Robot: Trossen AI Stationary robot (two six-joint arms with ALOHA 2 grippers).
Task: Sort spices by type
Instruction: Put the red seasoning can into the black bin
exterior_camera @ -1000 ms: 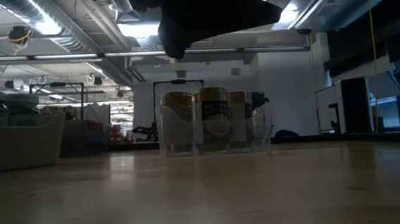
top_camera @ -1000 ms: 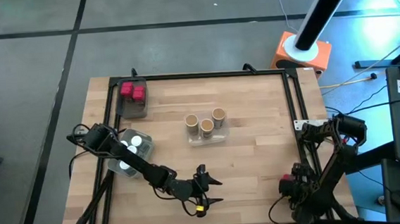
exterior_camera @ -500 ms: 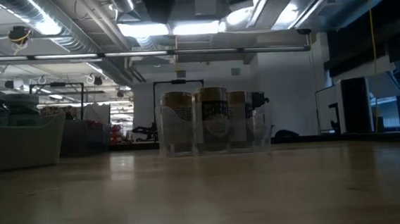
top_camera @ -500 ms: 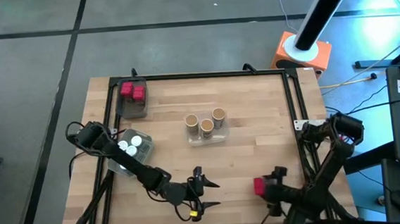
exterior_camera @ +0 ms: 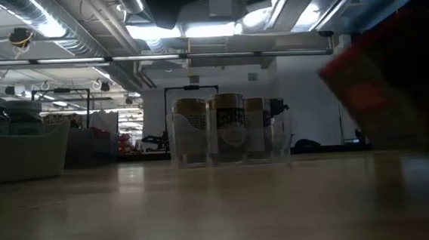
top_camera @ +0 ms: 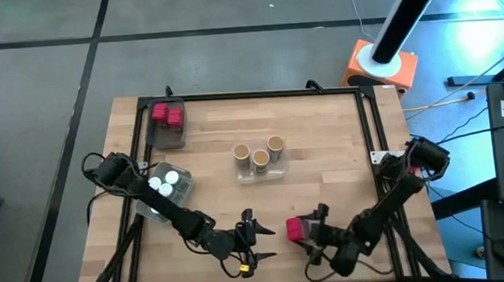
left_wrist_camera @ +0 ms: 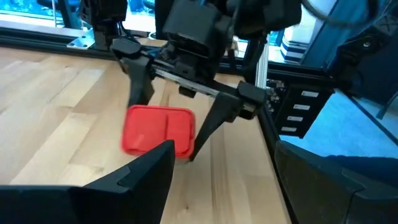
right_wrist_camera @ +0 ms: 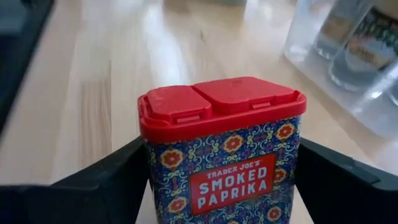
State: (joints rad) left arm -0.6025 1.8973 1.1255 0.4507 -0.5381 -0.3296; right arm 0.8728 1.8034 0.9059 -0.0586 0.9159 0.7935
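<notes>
Red-lidded paprika jar (right_wrist_camera: pixel 222 149), patterned blue label reading "Smoked Paprika": clamped between the fingers of the right gripper (top_camera: pixel 304 230), near the front edge of the wooden table (top_camera: pixel 325 163), front centre; in the left wrist view the jar (left_wrist_camera: pixel 159 129) hangs above the boards.

Left gripper (top_camera: pixel 257 239): just left of the held jar, fingers spread apart, nothing between them.

Red jars, two (top_camera: pixel 167 116): in a dark grey tray (top_camera: pixel 170 136) at the back left corner.

White round-capped jars (top_camera: pixel 164 182): in a clear tray (top_camera: pixel 155 210) at the left edge, partly under the left arm.

Tan cylinders with cork-coloured tops, three (top_camera: pixel 259 154): standing upright together in a clear tray (top_camera: pixel 260 173) at mid-table; in the low view the same three (exterior_camera: pixel 229 128) stand side by side.
</notes>
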